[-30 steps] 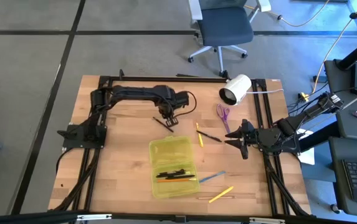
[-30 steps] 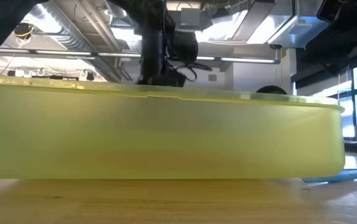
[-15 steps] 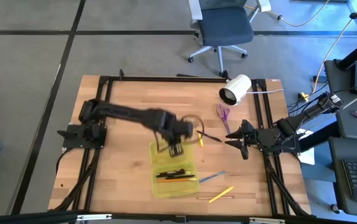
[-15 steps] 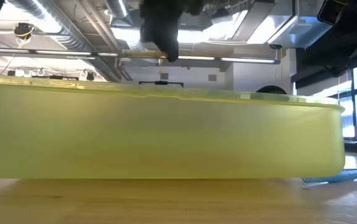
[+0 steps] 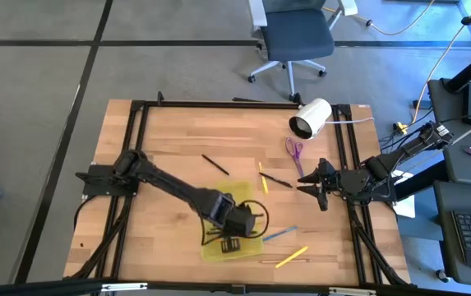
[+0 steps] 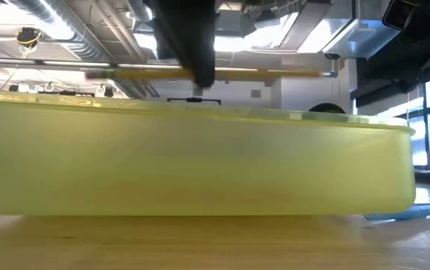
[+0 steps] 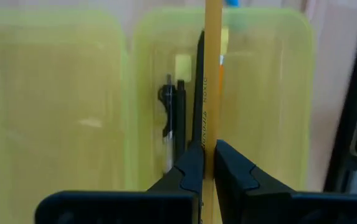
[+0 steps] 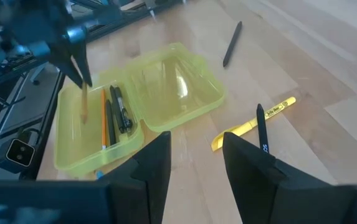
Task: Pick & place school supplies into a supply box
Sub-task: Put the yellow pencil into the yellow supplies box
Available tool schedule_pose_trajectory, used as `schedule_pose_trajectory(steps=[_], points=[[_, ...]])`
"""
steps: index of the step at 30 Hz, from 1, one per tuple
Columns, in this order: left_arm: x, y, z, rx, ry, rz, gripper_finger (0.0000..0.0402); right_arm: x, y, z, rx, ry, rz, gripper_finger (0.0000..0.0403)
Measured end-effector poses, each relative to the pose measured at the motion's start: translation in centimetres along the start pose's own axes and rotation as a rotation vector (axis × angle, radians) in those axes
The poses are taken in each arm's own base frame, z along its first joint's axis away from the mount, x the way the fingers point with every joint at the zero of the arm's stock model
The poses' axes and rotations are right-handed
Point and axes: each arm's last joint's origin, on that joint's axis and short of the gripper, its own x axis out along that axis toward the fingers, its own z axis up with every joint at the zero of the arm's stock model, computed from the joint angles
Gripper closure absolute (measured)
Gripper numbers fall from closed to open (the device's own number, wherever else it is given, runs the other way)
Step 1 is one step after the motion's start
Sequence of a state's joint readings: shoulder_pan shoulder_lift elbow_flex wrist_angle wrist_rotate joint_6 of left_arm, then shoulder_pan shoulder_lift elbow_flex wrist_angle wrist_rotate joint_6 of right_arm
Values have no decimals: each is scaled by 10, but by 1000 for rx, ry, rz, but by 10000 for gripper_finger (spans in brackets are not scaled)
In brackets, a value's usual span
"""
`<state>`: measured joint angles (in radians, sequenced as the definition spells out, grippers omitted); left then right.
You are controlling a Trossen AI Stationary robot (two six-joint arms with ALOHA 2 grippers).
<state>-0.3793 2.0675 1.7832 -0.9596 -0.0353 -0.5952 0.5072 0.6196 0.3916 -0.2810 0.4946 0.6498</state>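
— Jaws of the left gripper (image 7: pixel 204 163) are clenched on a yellow pencil (image 7: pixel 213 74); a second ago they hung at the table's twelve o'clock.
— Now they're over the supply box (image 5: pixel 247 248) at six o'clock, so a drop looks next. The right gripper (image 5: pixel 311 186) waits at three o'clock, part open, empty.

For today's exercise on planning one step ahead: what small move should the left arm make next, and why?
Probably lower a little, then open its jaws: the left gripper holds a yellow pencil directly above the supply box compartment that already holds pens.
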Motion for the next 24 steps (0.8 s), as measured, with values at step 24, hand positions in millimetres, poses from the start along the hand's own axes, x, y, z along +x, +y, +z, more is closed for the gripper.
schedule_pose_trajectory(steps=[24], points=[[46,-14,-12,295,113,-30,385,0,-1,-5,-22,80,27,253]])
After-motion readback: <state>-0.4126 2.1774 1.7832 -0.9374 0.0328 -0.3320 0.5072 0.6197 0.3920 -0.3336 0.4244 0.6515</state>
